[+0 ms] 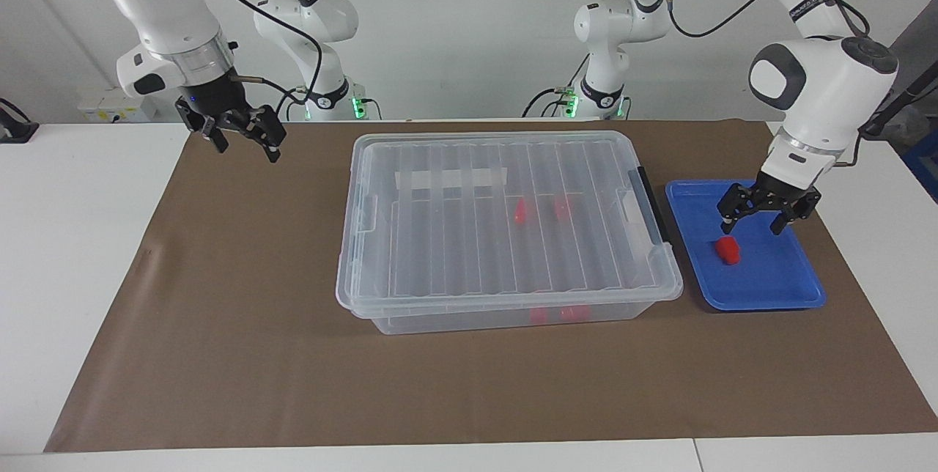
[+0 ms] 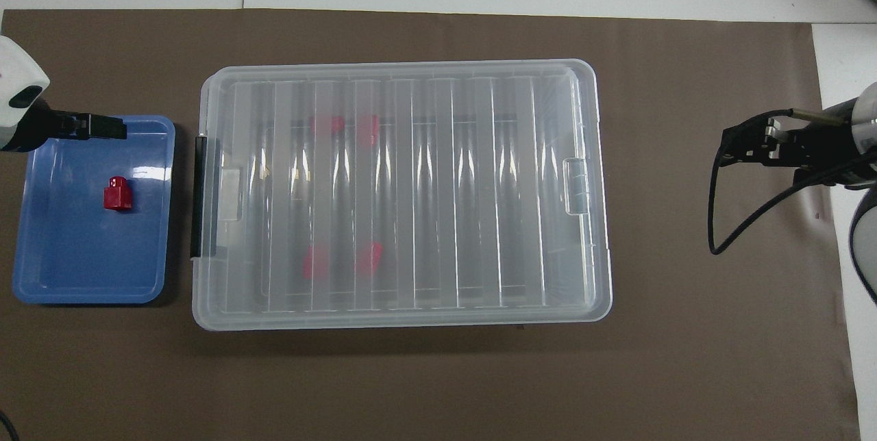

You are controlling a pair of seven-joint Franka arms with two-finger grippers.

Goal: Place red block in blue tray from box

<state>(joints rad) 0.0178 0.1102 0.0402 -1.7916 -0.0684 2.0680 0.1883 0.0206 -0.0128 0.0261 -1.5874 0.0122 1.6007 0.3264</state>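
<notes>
the red block (image 1: pixel 727 250) lies in the blue tray (image 1: pixel 777 289), beside the lidded box (image 1: pixel 506 226). the left claw (image 1: pixel 766 219) hangs over the tray, spread wide and empty; lift it straight up, clear of the block. the right claw (image 1: pixel 238 136), also spread and empty, waits over the tabletop (image 1: pixel 220 311).

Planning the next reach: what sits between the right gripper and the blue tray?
The lidded box, shown in both views, lies between the right gripper and tray.
</notes>
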